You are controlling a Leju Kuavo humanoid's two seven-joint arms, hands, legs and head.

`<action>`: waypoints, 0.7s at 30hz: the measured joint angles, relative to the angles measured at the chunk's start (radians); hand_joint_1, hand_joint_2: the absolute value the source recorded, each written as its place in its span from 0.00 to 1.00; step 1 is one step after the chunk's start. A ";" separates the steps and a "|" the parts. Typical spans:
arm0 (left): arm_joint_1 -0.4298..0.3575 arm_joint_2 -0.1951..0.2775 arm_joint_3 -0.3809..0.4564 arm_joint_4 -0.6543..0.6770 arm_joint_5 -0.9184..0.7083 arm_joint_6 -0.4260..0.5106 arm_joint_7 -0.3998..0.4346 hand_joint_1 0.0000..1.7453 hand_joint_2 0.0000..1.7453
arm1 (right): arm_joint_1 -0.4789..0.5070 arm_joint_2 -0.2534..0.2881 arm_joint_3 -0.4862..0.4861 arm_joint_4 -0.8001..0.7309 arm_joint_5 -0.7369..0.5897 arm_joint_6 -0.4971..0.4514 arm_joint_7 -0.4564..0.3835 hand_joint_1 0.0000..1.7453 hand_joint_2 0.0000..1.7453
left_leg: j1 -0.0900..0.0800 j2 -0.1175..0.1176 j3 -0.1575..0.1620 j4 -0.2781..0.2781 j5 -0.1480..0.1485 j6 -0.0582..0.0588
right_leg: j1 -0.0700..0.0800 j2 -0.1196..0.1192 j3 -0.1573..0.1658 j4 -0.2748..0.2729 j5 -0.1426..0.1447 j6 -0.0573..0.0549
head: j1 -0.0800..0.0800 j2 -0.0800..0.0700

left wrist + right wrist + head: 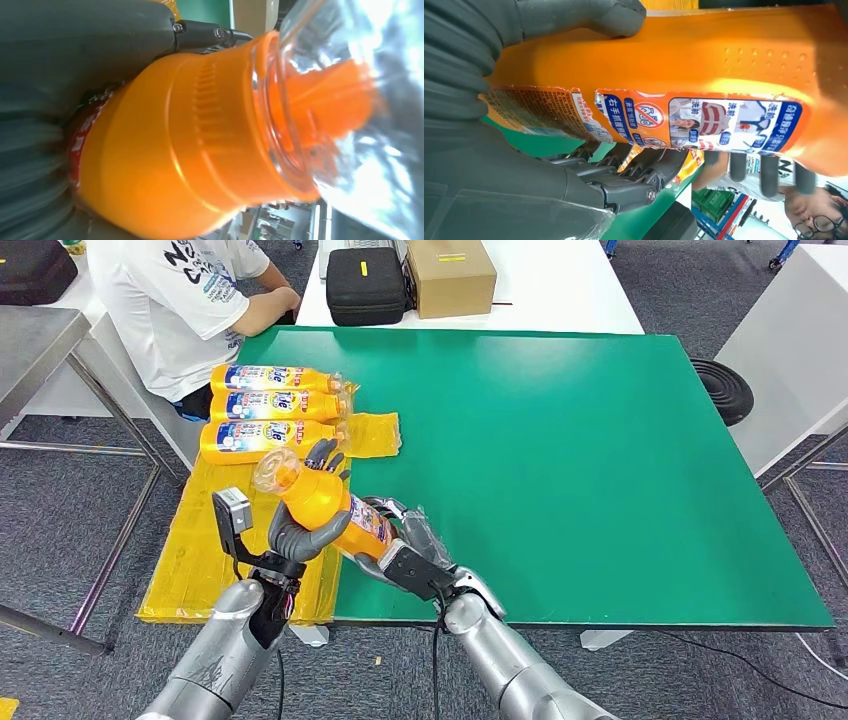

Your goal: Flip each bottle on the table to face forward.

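Note:
An orange bottle (pixel 325 502) with a clear cap (pixel 275 470) is held tilted above the green table's (pixel 560 460) near left corner, cap pointing up and left. My left hand (pixel 300 535) grips its upper body, and my right hand (pixel 405 545) holds its base end. The left wrist view shows the bottle's shoulder (pixel 175 150) and the clear cap (pixel 350 100). In the right wrist view the torn label (pixel 724 120) faces the camera, with my right thumb (pixel 614 15) pressed on the bottle. Three more orange bottles (pixel 275 405) lie side by side on a yellow mat (pixel 230 550).
A person in a white shirt (pixel 180 300) sits at the table's far left corner, close to the lying bottles. A black case (pixel 365 285) and a cardboard box (pixel 450 275) stand on the white table behind. A black round object (pixel 722 390) lies on the floor at right.

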 joint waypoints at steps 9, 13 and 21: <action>0.005 0.004 0.001 -0.004 -0.084 0.019 -0.025 1.00 1.00 | -0.003 0.000 -0.001 0.012 0.001 0.017 0.000 1.00 1.00 | 0.000 0.000 0.000 0.000 0.000 0.000 | 0.000 0.000 0.000 0.000 0.000 0.000 | 0.000 0.000; 0.005 0.008 0.001 -0.002 -0.110 0.020 -0.036 1.00 1.00 | -0.002 0.000 -0.001 0.016 0.002 0.020 -0.001 0.53 1.00 | 0.000 0.000 0.000 0.000 0.000 0.000 | 0.000 0.000 0.000 0.000 0.000 0.000 | 0.000 0.000; 0.004 0.018 0.001 -0.001 -0.150 0.030 -0.038 1.00 1.00 | 0.006 0.001 -0.003 0.019 -0.011 0.003 0.001 0.00 0.00 | 0.000 0.000 0.000 0.000 0.000 0.000 | 0.000 0.000 0.000 0.000 0.000 0.000 | 0.000 0.000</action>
